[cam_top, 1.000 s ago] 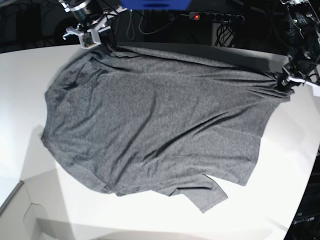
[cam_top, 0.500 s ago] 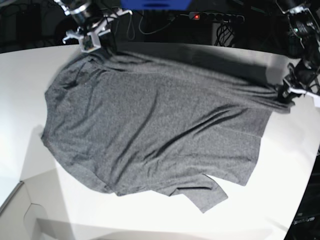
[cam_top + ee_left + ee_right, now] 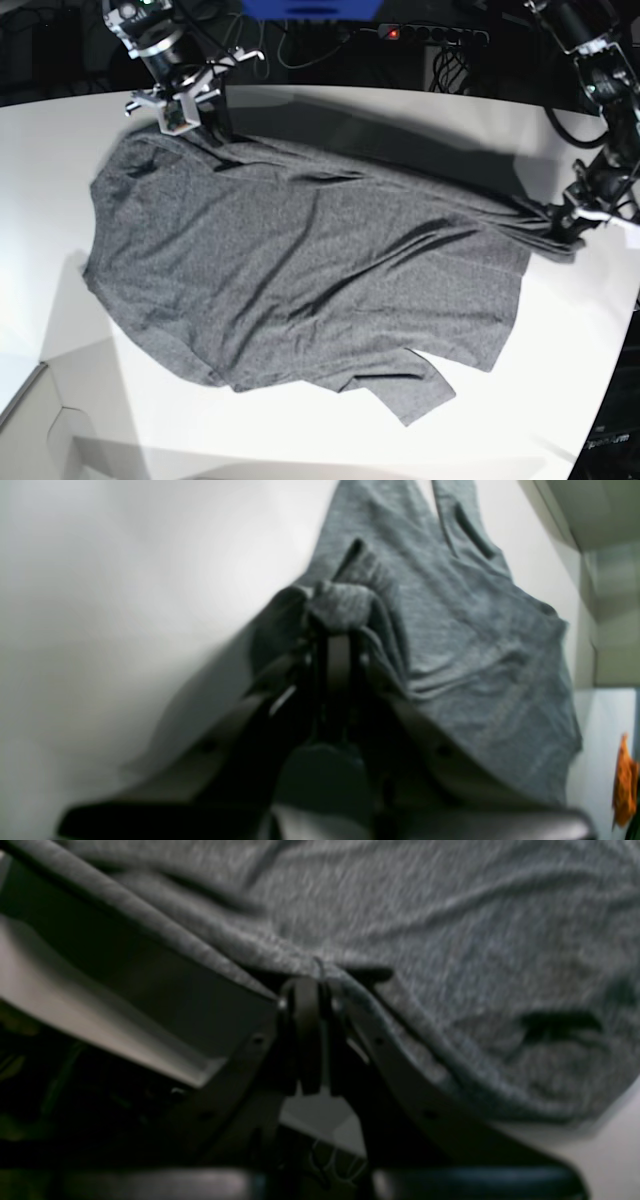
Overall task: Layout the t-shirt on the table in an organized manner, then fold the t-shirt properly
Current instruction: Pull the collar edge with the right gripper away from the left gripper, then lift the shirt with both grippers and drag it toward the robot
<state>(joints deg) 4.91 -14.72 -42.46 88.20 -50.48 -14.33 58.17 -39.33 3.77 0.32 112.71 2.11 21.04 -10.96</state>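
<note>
A dark grey t-shirt (image 3: pixel 300 270) lies spread and wrinkled across the white counter (image 3: pixel 60 160). The right end effector (image 3: pixel 185 112) is clenched on its far-left edge. The left end effector (image 3: pixel 570 215) is clenched on a bunched corner at the right, pulling the fabric taut.

power strip (image 3: pixel 430 34) | cables (image 3: pixel 290 50) | blue panel (image 3: pixel 310 8) | orange object (image 3: pixel 625 780)
</note>
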